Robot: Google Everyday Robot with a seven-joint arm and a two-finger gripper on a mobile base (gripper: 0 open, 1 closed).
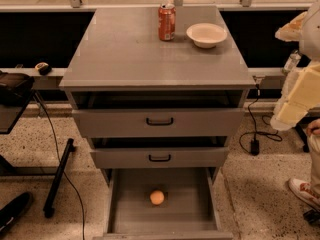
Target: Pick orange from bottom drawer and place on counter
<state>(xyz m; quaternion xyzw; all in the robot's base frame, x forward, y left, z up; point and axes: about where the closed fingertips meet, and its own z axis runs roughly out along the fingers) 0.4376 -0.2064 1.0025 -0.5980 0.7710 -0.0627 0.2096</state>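
Note:
The orange (157, 197) lies on the floor of the open bottom drawer (130, 209), near its middle. The counter (135, 54) is the flat grey top of the cabinet. My gripper is open. Its pale fingers show at the right edge, level with the upper drawers and well away from the orange.
A red soda can (167, 22) and a white bowl (206, 34) stand at the back of the counter. Two upper drawers with black handles (160, 121) are slightly open. A person's shoe (303, 191) is at right, and cables and a black stand (57, 176) at left.

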